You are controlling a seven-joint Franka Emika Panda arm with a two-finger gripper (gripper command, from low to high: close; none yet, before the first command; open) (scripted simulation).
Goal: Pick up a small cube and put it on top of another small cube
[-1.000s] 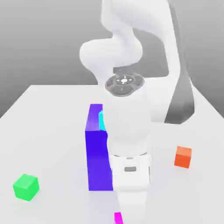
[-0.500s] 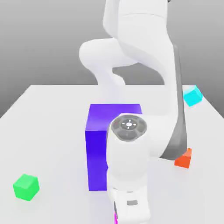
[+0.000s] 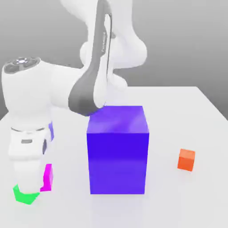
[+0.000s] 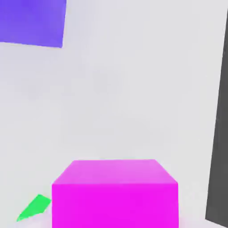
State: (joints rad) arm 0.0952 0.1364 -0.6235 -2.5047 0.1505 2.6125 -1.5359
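Observation:
The small cube [image 3: 47, 177] is bright magenta and sits in my gripper [image 3: 36, 185], which is shut on it, low at the exterior view's left. Another small cube [image 3: 24, 195], bright green, rests on the table just below and beside the hand, partly covered by it. In the hand view the magenta cube [image 4: 115, 194] looms close, a sliver of the green cube [image 4: 34, 207] shows past its corner, and a dark finger [image 4: 217, 133] runs along one side.
A big blue-violet block [image 3: 117, 149] stands in the middle of the white table [image 3: 178, 200], right of the hand; its corner [image 4: 33, 22] appears in the hand view. An orange cube [image 3: 186, 159] lies at the exterior view's right.
The gripper closed on the magenta cube at the table's front. The arm then swung to the exterior view's left, carrying the cube to just above the green one.

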